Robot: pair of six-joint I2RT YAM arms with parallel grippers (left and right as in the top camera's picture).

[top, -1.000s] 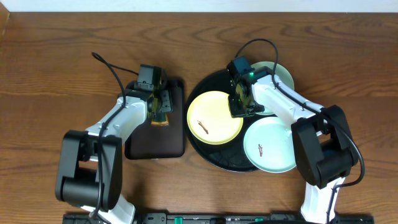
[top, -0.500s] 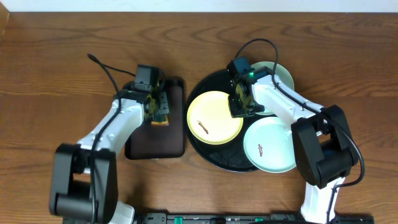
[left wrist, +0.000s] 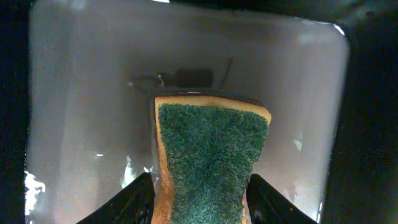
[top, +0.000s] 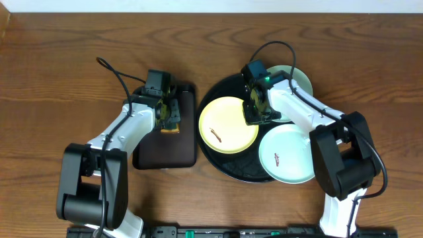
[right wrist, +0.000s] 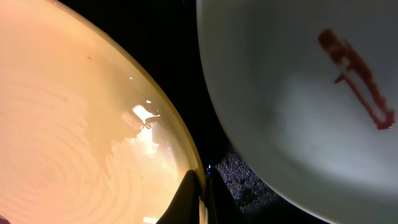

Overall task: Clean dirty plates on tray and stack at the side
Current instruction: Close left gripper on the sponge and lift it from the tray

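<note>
Right now the left fingers [left wrist: 137,199] are closing around a green-faced sponge [left wrist: 211,155] over the rectangular tray [top: 165,152]. The right fingers [right wrist: 185,202] press together on the rim of the yellow plate [top: 228,124], which lies in the round tray [top: 217,90] beside 2 mint plates [top: 287,153].

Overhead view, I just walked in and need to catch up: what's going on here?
The left gripper straddles a sponge on the small rectangular tray; whether it grips yet is unclear. The right gripper is pinched shut on the yellow plate's rim. That plate lies on the round black tray beside the near mint plate and the far mint plate. The yellow and near mint ones show smears.
</note>
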